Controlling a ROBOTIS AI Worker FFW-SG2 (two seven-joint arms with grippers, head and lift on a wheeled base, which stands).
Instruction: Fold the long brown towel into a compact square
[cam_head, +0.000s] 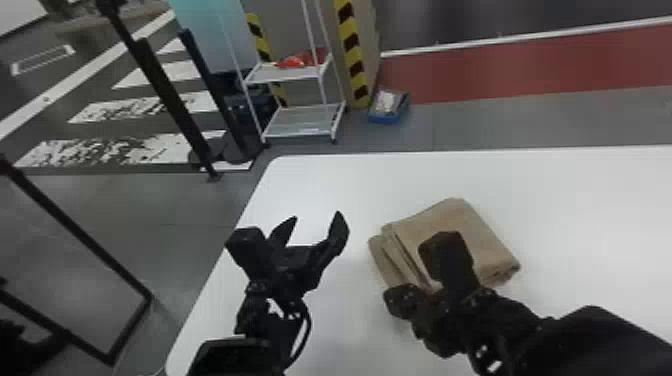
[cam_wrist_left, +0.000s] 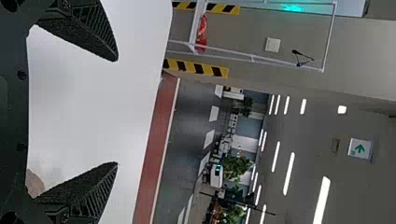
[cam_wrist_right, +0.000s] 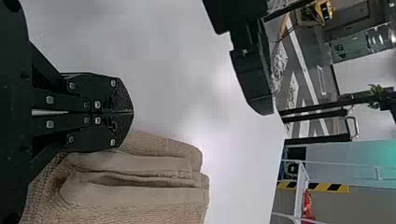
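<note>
Towel (cam_head: 452, 217): Folded into a thick, near-square bundle, it lies at an angle on the worktop (cam_head: 590, 215), its layers stacked like ridges along the side facing my left arm.
Fabric: Brown and lightly ribbed, it looks soft, limp and light. I expect no slipping or breakage, though a careless tug could drag the upper layers out of line.
Hold: The rounded folds on that ridged side look the best place to grasp, with all the layers taken together. Pinching only one could open the stack.
Left end effector (cam_head: 317, 216): Spread wide and empty, it hangs over the worktop to the left of the towel, well apart from it.
Right end effector (cam_wrist_right: 133, 112): Clenched, fingertips meeting with no cloth visible between them, it sits at the near side of the towel, right beside the folds. I cannot tell whether it presses on them.
Progress: The folding looks nearly complete to me. What remains, I judge, is to flatten the ridged side and square the layers, using light pressure.
</note>
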